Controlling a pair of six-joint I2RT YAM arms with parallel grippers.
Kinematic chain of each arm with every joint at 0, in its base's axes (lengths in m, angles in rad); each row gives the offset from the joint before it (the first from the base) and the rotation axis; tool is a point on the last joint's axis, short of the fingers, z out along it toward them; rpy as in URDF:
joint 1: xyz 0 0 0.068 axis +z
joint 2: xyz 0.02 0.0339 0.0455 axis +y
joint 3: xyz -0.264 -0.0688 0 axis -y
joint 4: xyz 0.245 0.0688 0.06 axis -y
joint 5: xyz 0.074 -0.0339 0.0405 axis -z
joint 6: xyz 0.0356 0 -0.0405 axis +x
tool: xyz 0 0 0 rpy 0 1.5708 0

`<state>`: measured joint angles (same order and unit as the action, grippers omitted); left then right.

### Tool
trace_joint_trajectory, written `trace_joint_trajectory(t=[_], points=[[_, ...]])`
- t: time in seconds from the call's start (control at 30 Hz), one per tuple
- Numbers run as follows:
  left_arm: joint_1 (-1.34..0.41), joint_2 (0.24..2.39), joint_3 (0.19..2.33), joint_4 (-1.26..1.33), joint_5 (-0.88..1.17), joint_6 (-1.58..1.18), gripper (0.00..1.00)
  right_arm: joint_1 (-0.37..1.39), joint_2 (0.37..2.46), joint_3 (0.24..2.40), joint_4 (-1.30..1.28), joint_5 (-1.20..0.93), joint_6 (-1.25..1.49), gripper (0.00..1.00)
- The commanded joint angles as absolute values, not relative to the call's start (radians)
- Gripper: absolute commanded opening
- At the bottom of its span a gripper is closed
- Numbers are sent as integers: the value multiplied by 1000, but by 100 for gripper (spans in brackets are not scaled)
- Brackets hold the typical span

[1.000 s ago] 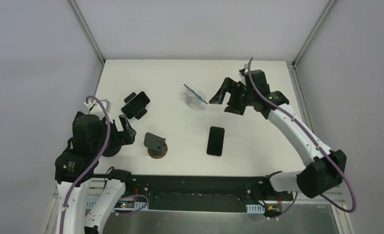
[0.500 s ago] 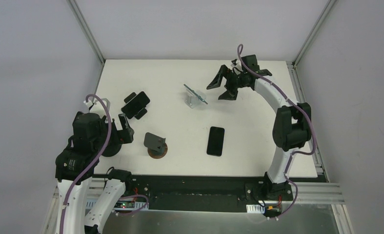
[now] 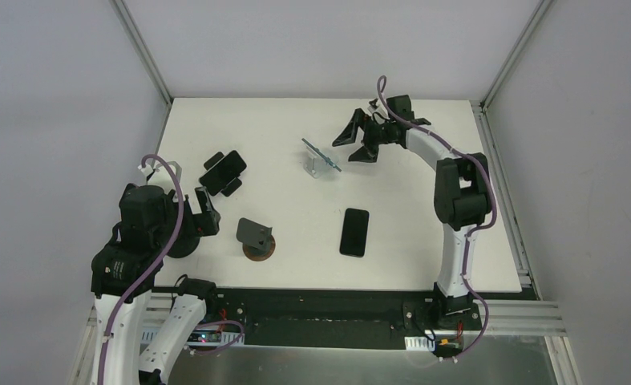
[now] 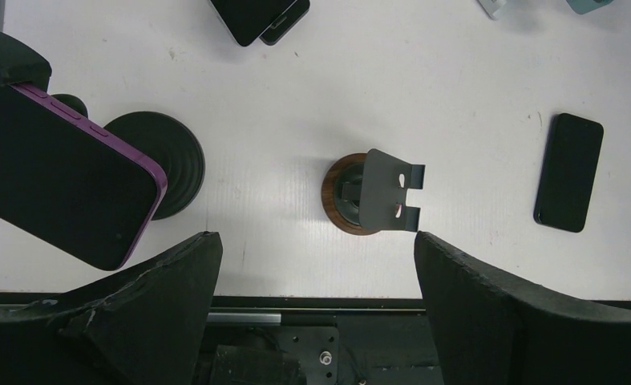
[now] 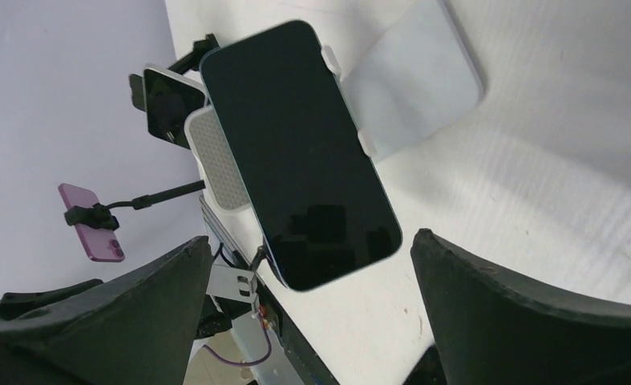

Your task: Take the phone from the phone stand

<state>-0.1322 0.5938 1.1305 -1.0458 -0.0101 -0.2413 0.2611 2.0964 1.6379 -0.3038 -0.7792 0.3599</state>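
From above, the phone [image 3: 322,154] sits tilted in the pale phone stand [image 3: 315,169] toward the far middle of the table [image 3: 408,192]. The right gripper [image 3: 350,146] hangs just to its right with its fingers spread wide, holding nothing and apart from the phone. A second handset sits in a black clamp holder [image 3: 222,172] at the left. The empty stand [image 3: 256,238] on its round brown base holds nothing, and a black phone [image 3: 354,232] lies flat on the table. The left gripper [image 3: 208,211] is near the table's left edge.

The left wrist view shows the left gripper [image 4: 316,241] splayed and empty above the empty stand [image 4: 380,192]. A purple phone [image 4: 63,184] is clamped at the left, and the black phone [image 4: 568,171] is at the right.

In the right wrist view, the phone [image 5: 300,144] has a dark, blank screen and a pale blue edge. It leans on the white phone stand [image 5: 420,80], held by small side tabs. The right gripper [image 5: 312,239] frames the phone's lower end, with one finger to each side and neither touching it.
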Motion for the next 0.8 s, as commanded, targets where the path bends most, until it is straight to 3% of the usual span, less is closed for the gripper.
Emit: trace_joint_trajectory(t=[0.0, 0.77], points=[[-140, 588, 1155, -1038, -24, -230, 93, 253, 2123, 1630, -124, -868, 426, 99], [-140, 594, 1155, -1037, -25, -247, 93, 265, 2217, 1550, 107, -985, 567, 99]])
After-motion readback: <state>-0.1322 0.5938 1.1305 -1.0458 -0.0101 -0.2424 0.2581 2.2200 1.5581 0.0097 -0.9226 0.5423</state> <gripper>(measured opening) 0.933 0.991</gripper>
